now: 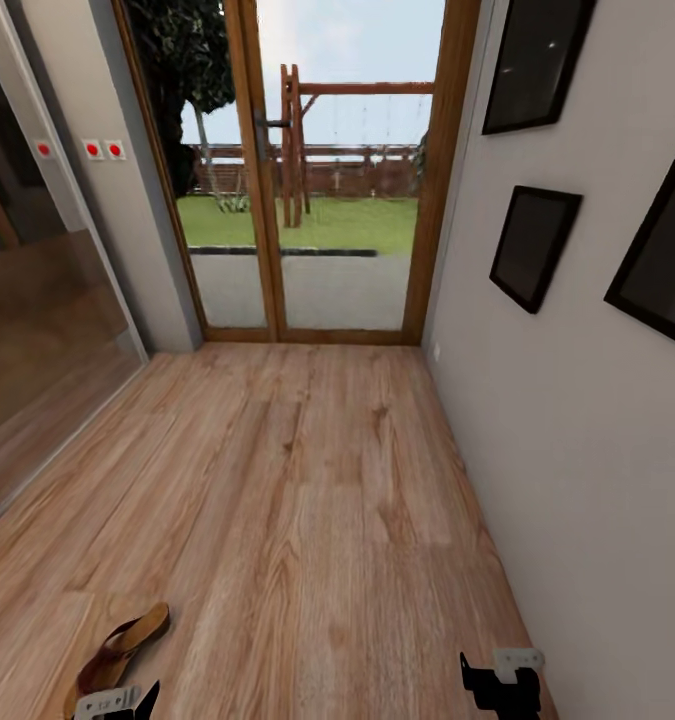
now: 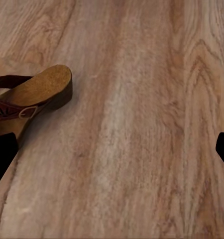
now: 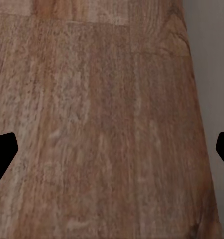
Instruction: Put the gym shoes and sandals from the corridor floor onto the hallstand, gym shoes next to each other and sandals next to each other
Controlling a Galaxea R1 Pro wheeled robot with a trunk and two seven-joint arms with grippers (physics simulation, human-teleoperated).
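One brown sandal (image 1: 117,648) lies on the corridor floor (image 1: 307,500) at the lower left of the head view, just ahead of my left gripper (image 1: 117,702). In the left wrist view the sandal (image 2: 30,97) shows its tan insole and dark strap, off to one side of the open left gripper (image 2: 112,152), whose fingers hold nothing. My right gripper (image 1: 502,685) hangs low near the right wall, and in its wrist view it (image 3: 112,149) stands open over bare planks (image 3: 102,124). The gym shoes and the hallstand are out of view.
A glass double door (image 1: 322,170) with a wooden frame closes the far end of the corridor. A grey wall (image 1: 577,420) with dark framed pictures (image 1: 532,245) runs along the right. A glass panel (image 1: 37,330) lines the left side.
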